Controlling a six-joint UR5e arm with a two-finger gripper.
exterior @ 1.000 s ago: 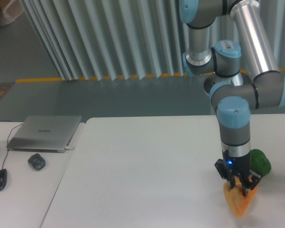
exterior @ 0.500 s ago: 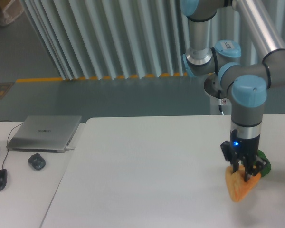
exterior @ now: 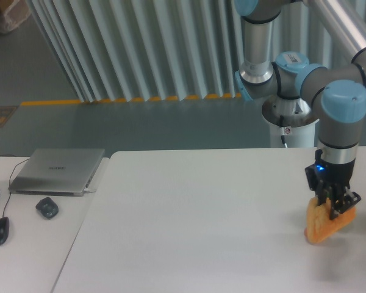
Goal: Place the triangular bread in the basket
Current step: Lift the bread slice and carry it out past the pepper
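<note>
Over the last second the gripper (exterior: 333, 206) has risen and swung toward the right edge of the view, carrying the triangular bread (exterior: 327, 224) with it; a second ago the wedge hung low with its tip close to the table (exterior: 189, 226), and now it rides higher and further right, clear of the surface. The green pepper that sat just behind the tool earlier is no longer visible, probably hidden or out of frame. The fingers are pinched narrowly on the upper edge of the bread, which hangs directly beneath them. That reads as the lift being done and the transport under way; the basket is nowhere in view, so how far the carry has to go cannot be judged. The wedge has also tilted: its long axis runs diagonally, from the held upper-right edge down to a blunt tip pointing lower-left, below and slightly left of the fingers.
</note>
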